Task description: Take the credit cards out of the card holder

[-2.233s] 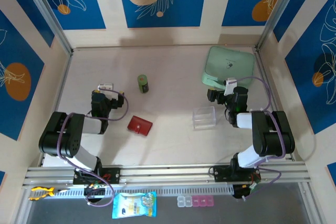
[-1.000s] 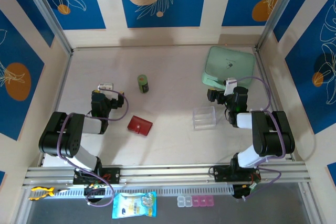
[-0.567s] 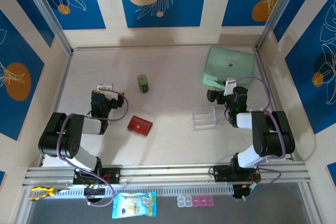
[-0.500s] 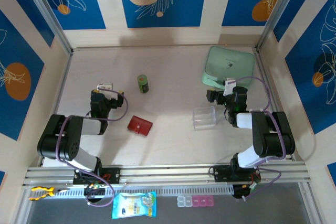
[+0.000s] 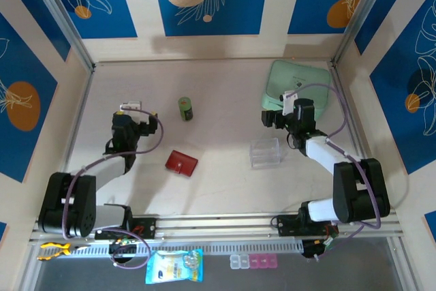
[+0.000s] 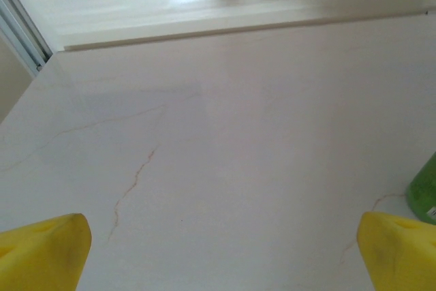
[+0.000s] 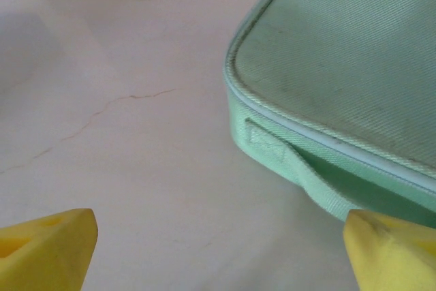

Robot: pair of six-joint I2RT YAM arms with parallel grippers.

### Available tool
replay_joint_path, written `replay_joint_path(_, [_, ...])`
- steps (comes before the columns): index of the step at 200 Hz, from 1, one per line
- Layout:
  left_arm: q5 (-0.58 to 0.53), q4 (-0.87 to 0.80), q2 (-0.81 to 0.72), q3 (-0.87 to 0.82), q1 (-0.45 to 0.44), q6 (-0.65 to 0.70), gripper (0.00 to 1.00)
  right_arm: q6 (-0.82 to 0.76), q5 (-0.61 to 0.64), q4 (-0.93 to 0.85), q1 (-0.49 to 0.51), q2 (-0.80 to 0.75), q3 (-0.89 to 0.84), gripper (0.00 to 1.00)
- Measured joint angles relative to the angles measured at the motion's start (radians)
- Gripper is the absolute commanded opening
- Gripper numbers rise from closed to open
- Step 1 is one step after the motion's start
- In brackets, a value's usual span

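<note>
Your pale tabletop is closed in by walls at the back and on both flanks, and a metal rail runs along the near edge. The widest free room is in the middle. The small flat red card holder lies there, left of centre, and looks closed as far as the overhead view lets you judge. Your left hand hangs further left and farther back, well apart from the holder. Its fingers are spread wide over bare surface, near a small green can. Your right hand is across the tabletop with its fingers wide apart, beside the edge of the mint-green fabric pouch. A clear plastic box stands just nearer you.
</note>
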Motion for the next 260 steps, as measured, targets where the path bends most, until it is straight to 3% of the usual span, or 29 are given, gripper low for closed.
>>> replay_joint_path(46, [0.036,-0.336,-0.093,0.155,0.0,-0.112,1.0,0.111,0.047,-0.32,0.047,-0.059,0.131,0.86])
replay_joint_path(123, [0.17,-0.908,-0.107,0.482,0.0,-0.146,1.0,0.22,0.034,-0.663,0.042,-0.113,0.164,0.57])
replay_joint_path(158, [0.208,-0.955,-0.107,0.48,0.0,-0.105,1.0,0.239,0.016,-0.738,0.039,-0.113,0.165,0.41])
replay_joint_path(260, [0.224,-0.953,-0.112,0.435,0.0,-0.04,1.0,0.254,0.046,-0.826,0.033,-0.061,0.177,0.25])
